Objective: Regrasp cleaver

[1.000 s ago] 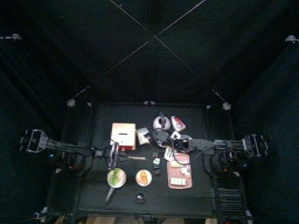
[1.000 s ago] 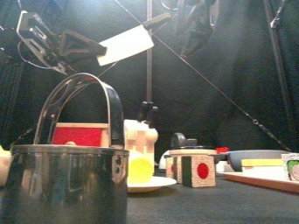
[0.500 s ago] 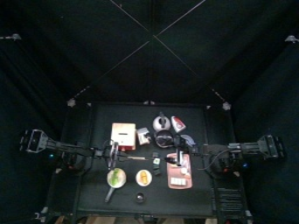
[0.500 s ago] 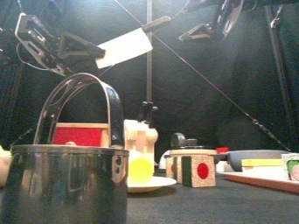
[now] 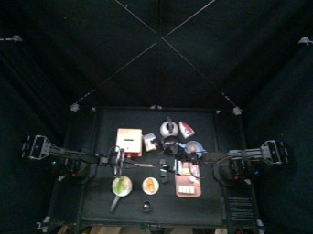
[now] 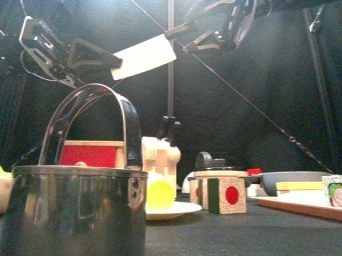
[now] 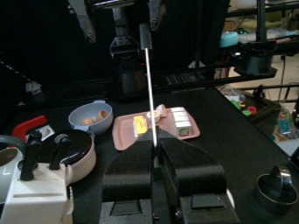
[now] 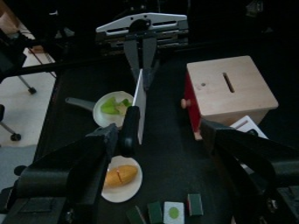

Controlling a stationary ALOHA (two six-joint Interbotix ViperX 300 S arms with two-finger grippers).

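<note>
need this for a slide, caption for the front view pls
Left gripper holds the cleaver aloft, the right gripper open at its handle.

Cleaver (image 6: 144,57) aloft between claws, above table (image 5: 208,123).

Two black robot arms are raised above a table and meet near its middle. The left arm (image 6: 54,55) reaches in from the left, tilted upward. Its gripper (image 7: 153,156) has both jaws pressed together on the blade of a cleaver (image 6: 143,56), holding it edge-down, high in the air. The right arm (image 6: 234,20) comes in from the right a little higher. Its gripper (image 8: 176,140) has jaws spread wide apart on either side of the cleaver's handle, not touching it.
</note>
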